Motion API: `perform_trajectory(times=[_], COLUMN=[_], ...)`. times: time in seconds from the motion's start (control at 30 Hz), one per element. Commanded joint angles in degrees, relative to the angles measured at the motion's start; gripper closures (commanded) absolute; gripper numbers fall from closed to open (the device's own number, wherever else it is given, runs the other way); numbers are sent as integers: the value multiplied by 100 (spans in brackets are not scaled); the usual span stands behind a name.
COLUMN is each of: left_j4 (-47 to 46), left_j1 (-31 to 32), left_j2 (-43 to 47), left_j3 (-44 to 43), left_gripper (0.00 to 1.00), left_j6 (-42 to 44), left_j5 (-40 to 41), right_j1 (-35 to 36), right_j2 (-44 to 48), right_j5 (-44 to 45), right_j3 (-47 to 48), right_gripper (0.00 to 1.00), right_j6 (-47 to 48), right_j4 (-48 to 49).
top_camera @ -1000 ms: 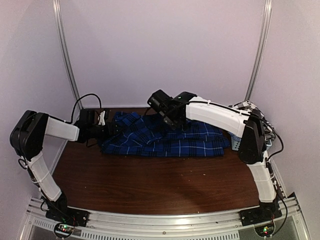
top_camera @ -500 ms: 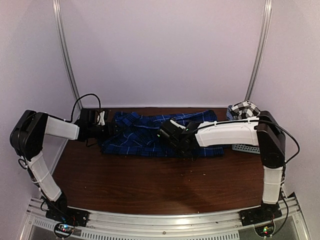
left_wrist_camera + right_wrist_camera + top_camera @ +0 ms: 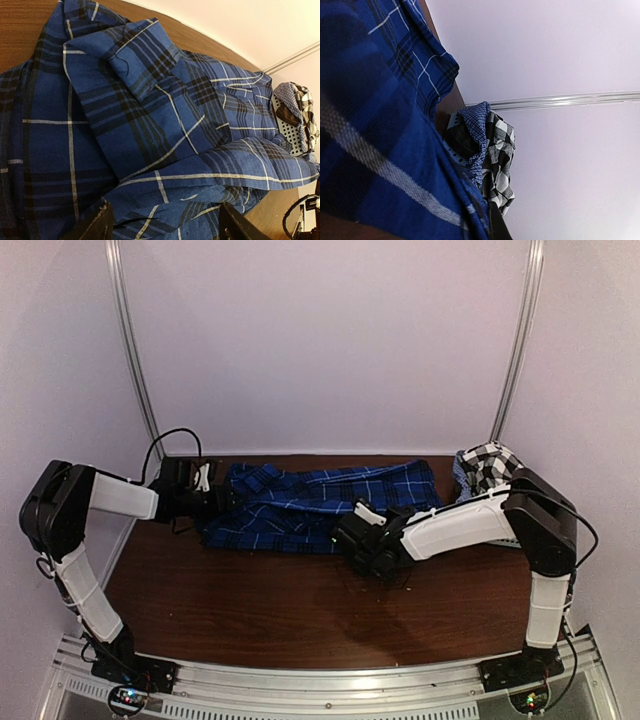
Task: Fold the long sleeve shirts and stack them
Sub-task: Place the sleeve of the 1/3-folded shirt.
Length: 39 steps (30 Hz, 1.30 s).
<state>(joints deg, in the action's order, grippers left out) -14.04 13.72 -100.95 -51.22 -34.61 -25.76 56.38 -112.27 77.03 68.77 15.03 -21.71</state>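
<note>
Blue plaid shirt point(image 3: 300, 505): lies crumpled across the far half of the table point(image 3: 300, 610), collar end to the left.
Checked shirt point(image 3: 488, 465): bunched in the mesh basket point(image 3: 286, 131) at the far right corner.
Right gripper point(image 3: 352, 533): clenched on the near hem of the blue plaid shirt; cloth fills the left part of its wrist view.
Left gripper point(image 3: 165, 225): released, with the jaws spread wide over the shirt's left end.

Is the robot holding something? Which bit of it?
The right gripper is shut on the blue plaid shirt, seemingly pinching its near edge. The left gripper is open, holding nothing.
</note>
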Motion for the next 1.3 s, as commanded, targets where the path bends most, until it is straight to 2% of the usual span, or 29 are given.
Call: perform_trajectory(times=[0.0, 0.3, 0.4, 0.5, 0.57, 0.63, 0.73, 0.87, 0.97, 1.07, 1.17, 1.23, 1.27], left_j4=[13, -21, -159, -496, -636, -666, -568, -286, -174, -151, -64, -15, -5], left_j1=[17, 17, 17, 17, 17, 17, 17, 17, 9, -11, -84, -118, -123], left_j2=[178, 309, 365, 449, 523, 616, 770, 909, 970, 1072, 1194, 1258, 1281], left_j3=[-107, -69, -14, 125, 196, 251, 303, 289, 258, 331, 383, 399, 403], left_gripper=[27, 27, 27, 26, 27, 26, 27, 26, 26, 25, 24, 23, 23], left_j6=[77, 158, 161, 178, 174, 138, 110, 90, 147, 139, 142, 141, 151], left_j5=[-15, -158, -246, -396, -450, -370, -66, 354, 404, 548, 676, 750, 790], right_j1=[41, 267, 324, 330, 321, 314, 283, 260, 269, 301, 337, 339, 339], right_j2=[189, -123, -321, -469, -497, -470, -426, -625, -1052, -1390, -1515, -1500, -1478], right_j5=[165, -261, -270, -22, 38, 59, 30, -40, -110, -269, -400, -543, -686], right_j3=[-193, 163, 575, 1040, 1258, 1353, 1327, 1405, 1860, 2237, 2287, 2378, 2479], right_gripper=[98, 92, 95, 97, 99, 100, 100, 100, 100, 100, 98, 90, 81], right_j6=[65, -1705, -2079, -2025, -1637, -801, 784, 3278, 4453, 4676, 4216, 3325, 2771], right_j4=[666, -904, -1392, -1548, -1196, -388, 1439, 4606, 5859, 5942, 5413, 4335, 3647])
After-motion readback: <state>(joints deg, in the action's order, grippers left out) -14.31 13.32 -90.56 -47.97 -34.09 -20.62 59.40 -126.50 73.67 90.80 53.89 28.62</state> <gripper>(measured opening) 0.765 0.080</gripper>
